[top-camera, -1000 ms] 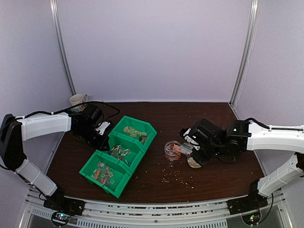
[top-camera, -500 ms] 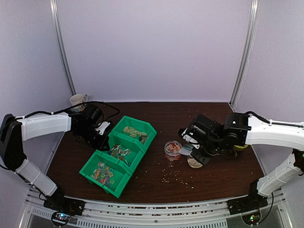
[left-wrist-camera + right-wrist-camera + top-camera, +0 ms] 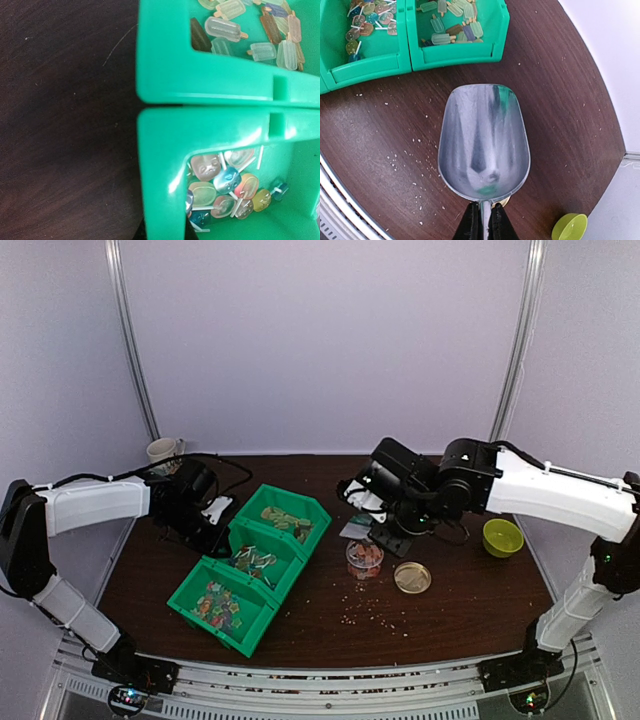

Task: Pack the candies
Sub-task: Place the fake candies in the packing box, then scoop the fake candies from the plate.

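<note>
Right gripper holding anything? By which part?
Yes: the right gripper is shut on the metal scoop, pinching its thin handle just behind the bowl.

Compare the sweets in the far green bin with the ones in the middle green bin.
Shape: the far-bin sweets are flat ice-lolly bars; the middle-bin sweets are rounded blobs. Colour: the far-bin sweets are mostly pale green with some brown; the middle-bin sweets mix pink, blue, yellow and orange. Sticks: short tan stubs on the far-bin sweets, longer white ones on the middle-bin sweets. Both look translucent.
</note>
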Action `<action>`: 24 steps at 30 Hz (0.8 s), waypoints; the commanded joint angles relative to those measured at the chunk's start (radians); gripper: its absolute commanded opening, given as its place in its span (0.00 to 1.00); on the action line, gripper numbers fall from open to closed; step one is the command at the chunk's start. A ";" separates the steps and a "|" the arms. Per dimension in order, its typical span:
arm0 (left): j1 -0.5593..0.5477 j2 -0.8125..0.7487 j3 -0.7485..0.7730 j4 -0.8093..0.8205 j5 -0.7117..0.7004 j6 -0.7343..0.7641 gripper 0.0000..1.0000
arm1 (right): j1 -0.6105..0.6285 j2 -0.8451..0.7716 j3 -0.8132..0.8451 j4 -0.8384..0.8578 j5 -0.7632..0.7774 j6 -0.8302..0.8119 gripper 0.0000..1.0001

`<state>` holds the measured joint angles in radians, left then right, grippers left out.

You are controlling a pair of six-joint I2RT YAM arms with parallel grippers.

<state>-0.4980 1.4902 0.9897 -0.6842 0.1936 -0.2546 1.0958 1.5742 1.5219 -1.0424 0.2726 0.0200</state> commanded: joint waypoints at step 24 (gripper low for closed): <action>0.009 0.177 0.003 0.195 0.567 -0.081 0.00 | 0.037 0.199 0.312 -0.047 0.154 -0.141 0.00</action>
<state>-0.4541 1.6886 0.9516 -0.5026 0.6956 -0.3748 1.1263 1.7176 1.7794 -1.0378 0.4438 -0.0822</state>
